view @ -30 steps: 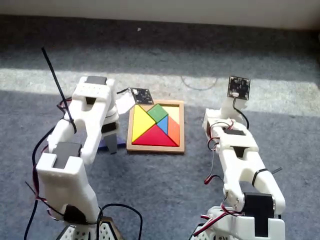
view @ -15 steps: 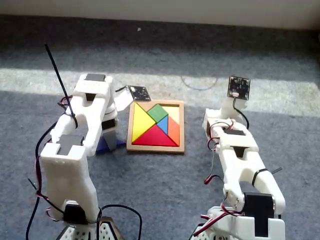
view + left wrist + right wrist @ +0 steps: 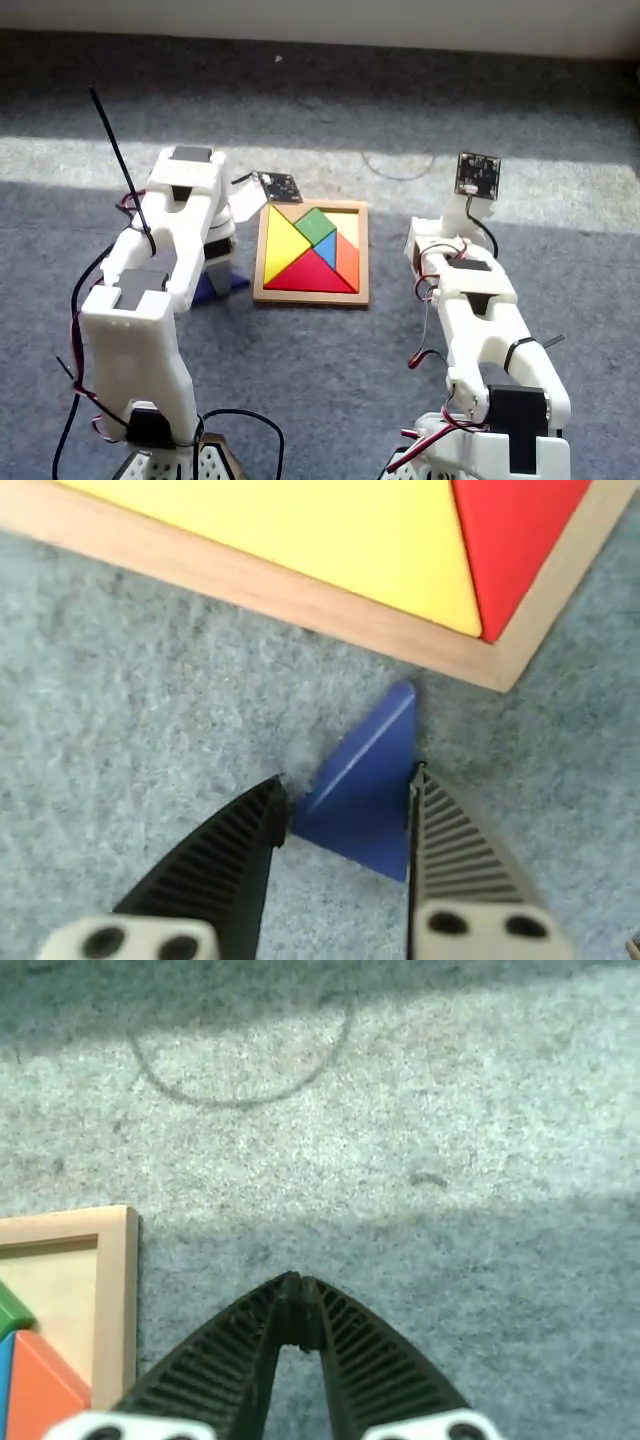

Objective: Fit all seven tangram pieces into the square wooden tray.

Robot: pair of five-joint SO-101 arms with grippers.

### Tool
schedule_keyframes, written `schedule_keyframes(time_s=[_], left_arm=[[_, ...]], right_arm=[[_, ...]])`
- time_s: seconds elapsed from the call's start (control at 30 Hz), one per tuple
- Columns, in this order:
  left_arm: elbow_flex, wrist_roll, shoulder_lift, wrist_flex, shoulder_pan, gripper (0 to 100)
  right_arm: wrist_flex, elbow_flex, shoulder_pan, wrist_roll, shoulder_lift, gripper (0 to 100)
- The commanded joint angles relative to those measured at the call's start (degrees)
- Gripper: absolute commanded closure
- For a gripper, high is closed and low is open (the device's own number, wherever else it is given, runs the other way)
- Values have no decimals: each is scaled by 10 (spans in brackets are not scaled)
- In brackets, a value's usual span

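Observation:
The square wooden tray [image 3: 310, 298] lies between the arms and holds yellow [image 3: 282, 248], red [image 3: 308, 272], green, blue and orange pieces. Bare wood [image 3: 55, 1285] shows in its far right corner. A dark blue triangle [image 3: 365, 800] lies flat on the carpet just off the tray's near left corner [image 3: 500, 670]. My left gripper [image 3: 348, 778] is down over it, one fingertip against each side of the triangle [image 3: 232, 284]. My right gripper [image 3: 298, 1285] is shut and empty above the carpet, to the right of the tray's rim [image 3: 118, 1300].
Grey carpet covers the whole work area, with a sunlit band across the back. A thin wire loop [image 3: 398, 168] lies on the carpet behind the tray. The right arm [image 3: 470, 290] sits folded back, right of the tray.
The left arm has shifted back and down over the blue triangle, and more of the piece now shows beside the gripper. The right arm has not moved.

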Motion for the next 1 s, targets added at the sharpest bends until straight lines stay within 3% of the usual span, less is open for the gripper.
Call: schedule_keyframes(time_s=[0.0,0.33,0.77,0.97], left_arm=[[-18,-2,-7,33,22,889],[-1,37,-116,37,33,895],[34,39,-121,36,35,890],[5,80,-119,32,4,748]], right_arm=[[-13,-26,7,1,-5,988],[-13,-26,7,1,-5,988],[-13,-26,7,1,-5,988],[-13,-26,7,1,-5,988]])
